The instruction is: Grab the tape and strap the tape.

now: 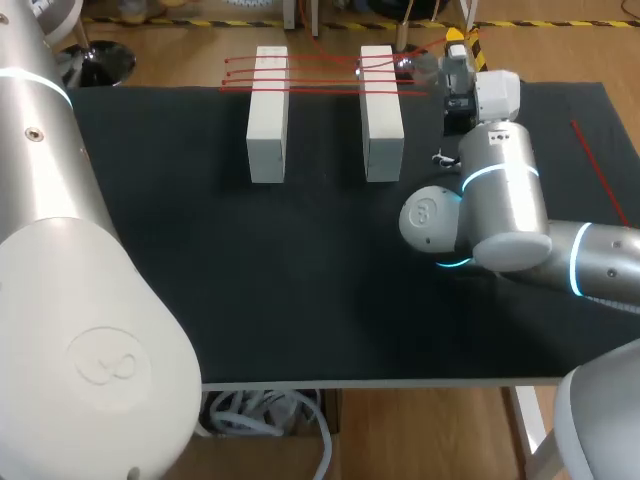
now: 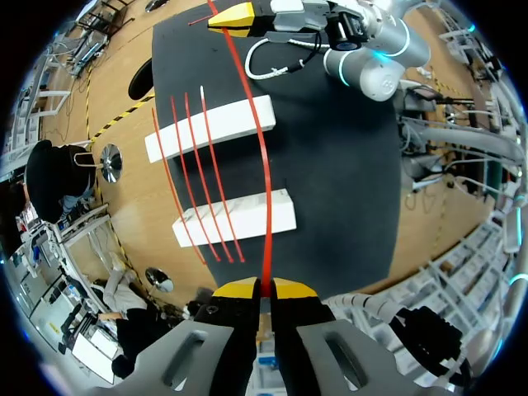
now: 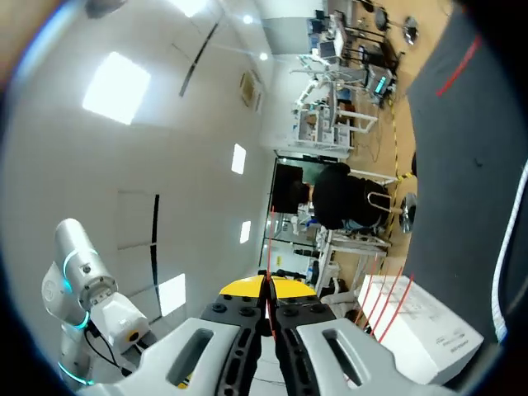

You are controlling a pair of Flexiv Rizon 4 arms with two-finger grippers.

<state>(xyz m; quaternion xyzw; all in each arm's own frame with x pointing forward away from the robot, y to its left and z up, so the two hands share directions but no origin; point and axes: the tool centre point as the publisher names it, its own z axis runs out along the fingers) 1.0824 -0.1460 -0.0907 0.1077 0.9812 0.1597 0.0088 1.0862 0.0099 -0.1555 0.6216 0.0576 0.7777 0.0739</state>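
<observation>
Pulling too hard could snap the red tape [image 2: 262,165] or slip it loose, since the left gripper [image 2: 264,285] and right gripper [image 3: 268,290] each pinch one end, stretching it over the white blocks [image 2: 210,128].

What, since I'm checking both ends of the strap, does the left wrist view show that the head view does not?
Only the left wrist view: the left claw shut on the red tape, which stretches over both white blocks toward the right claw. Only the head view: the left arm and its bulky white links. Both: the blocks, the other red strips across them, the right arm and the black table.
</observation>
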